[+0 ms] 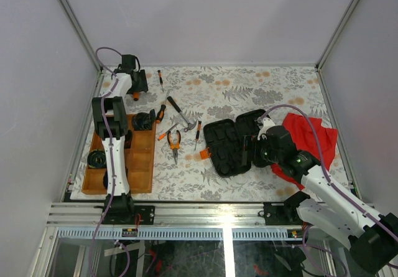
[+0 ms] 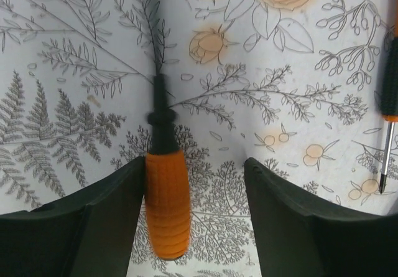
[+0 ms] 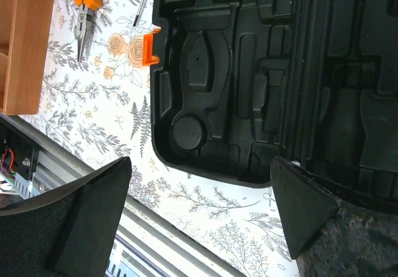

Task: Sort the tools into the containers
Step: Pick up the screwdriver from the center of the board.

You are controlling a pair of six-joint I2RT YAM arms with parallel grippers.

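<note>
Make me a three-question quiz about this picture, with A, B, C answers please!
1. Where does the crumpled red cloth lie from the black moulded-plastic tool case? A. inside it B. on its right C. on its left
2. What colour is the case's small plastic latch? A. blue B. orange C. green
3. The case is: A. open B. shut C. upside down
Answers: 1 B, it shows right of the case from above; 2 B, orange in the right wrist view; 3 A, its moulded hollows face up.
</note>
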